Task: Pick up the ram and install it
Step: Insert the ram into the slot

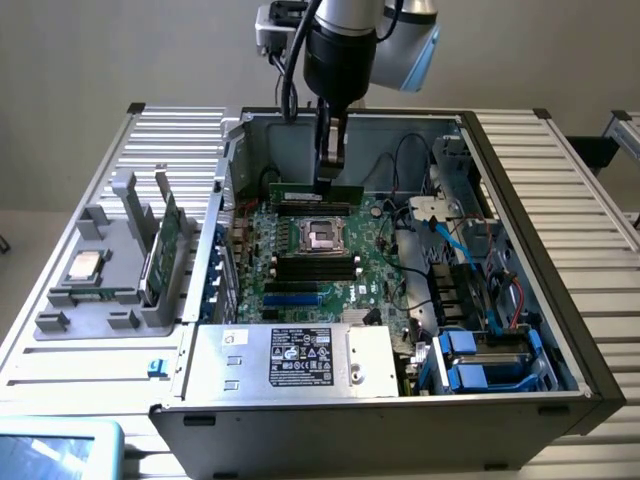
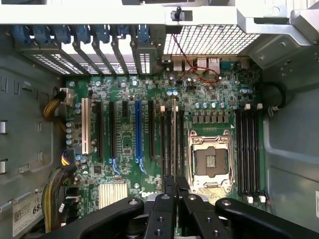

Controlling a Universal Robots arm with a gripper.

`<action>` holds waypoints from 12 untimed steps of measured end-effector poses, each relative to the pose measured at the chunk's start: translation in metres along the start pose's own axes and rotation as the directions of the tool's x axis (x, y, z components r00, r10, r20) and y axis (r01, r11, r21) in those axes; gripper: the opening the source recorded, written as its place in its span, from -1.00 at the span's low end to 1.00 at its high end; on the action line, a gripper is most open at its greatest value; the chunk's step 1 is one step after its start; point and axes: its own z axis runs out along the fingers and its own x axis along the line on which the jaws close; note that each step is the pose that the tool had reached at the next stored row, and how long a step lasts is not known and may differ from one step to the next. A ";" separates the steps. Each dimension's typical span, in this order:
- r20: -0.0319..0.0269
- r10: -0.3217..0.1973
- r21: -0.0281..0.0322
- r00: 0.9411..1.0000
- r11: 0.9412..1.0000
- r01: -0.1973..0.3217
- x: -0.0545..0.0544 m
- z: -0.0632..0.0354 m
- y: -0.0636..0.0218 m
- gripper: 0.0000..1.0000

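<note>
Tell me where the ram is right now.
In the exterior view, the ram sits in the gripper, low over the memory slots on the far side of the empty processor socket, inside the computer case.

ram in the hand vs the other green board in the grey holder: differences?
The ram is clamped in the hand, inside the case over the motherboard; the other green board stands free in the grey holder outside it, on the exterior view's left. The ram's length runs across the exterior view; the other board's seems to run away from the camera. Both are green boards on edge, but only the ram is a long, thin stick.
</note>
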 end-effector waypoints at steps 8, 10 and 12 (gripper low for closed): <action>-0.005 -0.057 -0.003 0.998 0.998 0.057 -0.001 0.0138 -0.0048 -0.78; -0.007 -0.072 -0.004 0.997 0.997 0.072 -0.001 0.0174 -0.0052 -0.78; -0.008 -0.080 -0.004 0.997 0.997 0.080 -0.001 0.0211 -0.0057 -0.78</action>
